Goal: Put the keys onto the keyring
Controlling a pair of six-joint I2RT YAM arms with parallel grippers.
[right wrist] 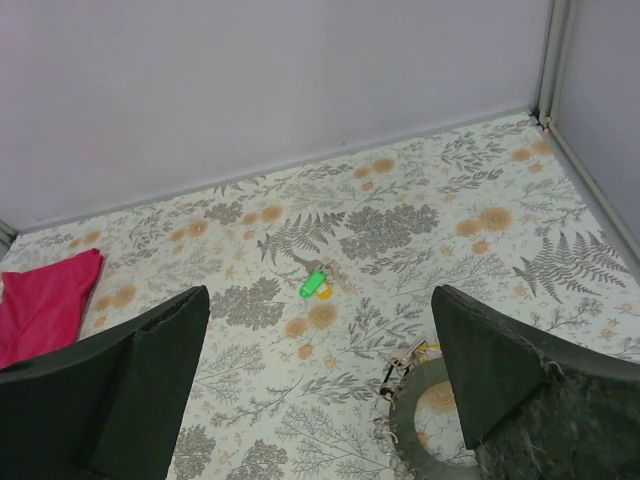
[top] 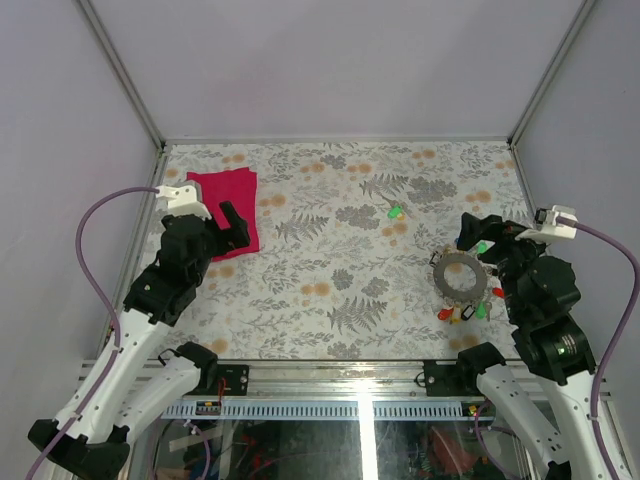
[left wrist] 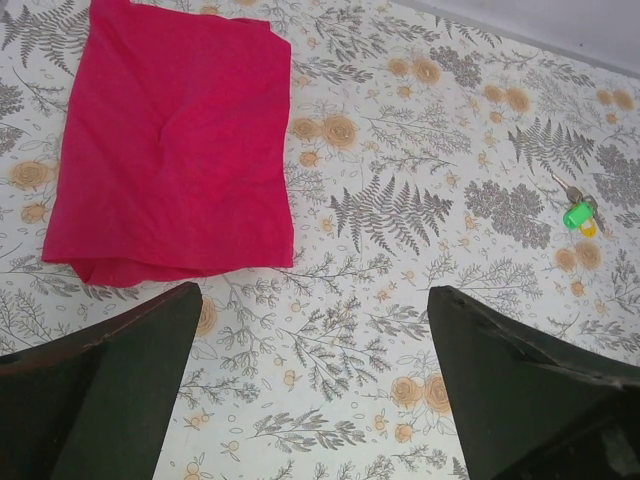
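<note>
The keyring (top: 459, 275) is a flat grey ring lying on the floral table at the right, with small keys (top: 462, 313) with red, yellow and green heads fringing its near rim. In the right wrist view only part of the keyring (right wrist: 408, 420) shows, beside my right finger (right wrist: 520, 380). A loose green-headed key (top: 395, 213) lies apart, up and left of the ring; a yellow head peeks from under the green key (right wrist: 313, 283). It also shows far right as the green key (left wrist: 577, 214). My right gripper (top: 482, 246) hangs open over the ring's far edge. My left gripper (top: 238, 232) is open, empty, beside the cloth.
A folded red cloth (top: 228, 208) lies at the table's back left, also seen as the cloth (left wrist: 170, 140) just ahead of my left fingers. Grey walls with metal corner posts (top: 528, 110) close the table's back and sides.
</note>
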